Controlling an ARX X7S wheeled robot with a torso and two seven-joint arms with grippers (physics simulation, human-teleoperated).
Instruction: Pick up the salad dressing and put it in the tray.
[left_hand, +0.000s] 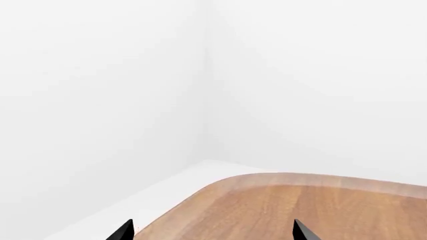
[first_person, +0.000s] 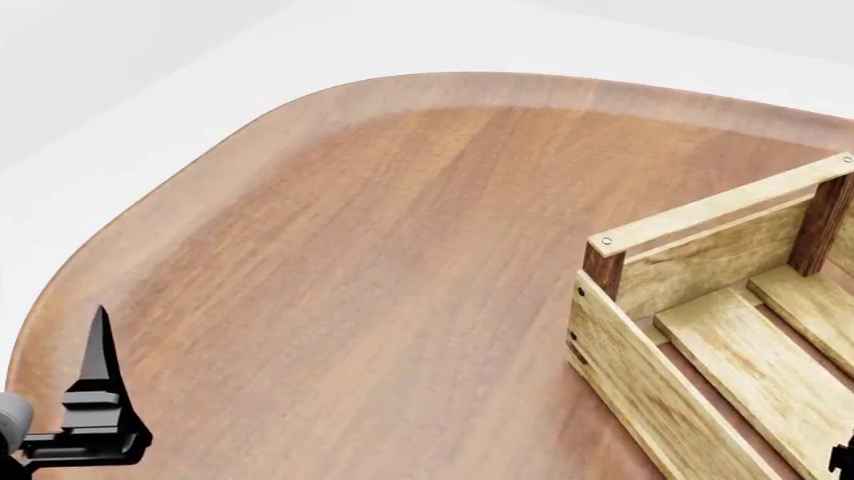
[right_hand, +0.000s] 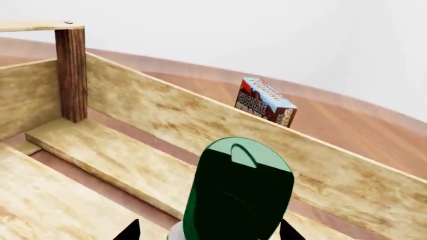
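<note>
The salad dressing (right_hand: 237, 197), a bottle with a dark green cap and a white body, sits between the fingertips of my right gripper (right_hand: 209, 231). The gripper seems shut on it and holds it over the inside of the tray (right_hand: 200, 120). The tray is a light-wood slatted crate with dark brown corner posts, and it also shows in the head view (first_person: 707, 300) at the right of the wooden table. My left gripper (left_hand: 212, 232) is open and empty over the table's rounded left corner. The bottle is out of the head view.
A chocolate pudding box (right_hand: 265, 100) stands on the table just beyond the crate's far wall. The round-cornered wooden table (first_person: 374, 260) stretches left of the crate. White walls and floor surround it. One left fingertip (first_person: 100, 345) shows near the table's left edge.
</note>
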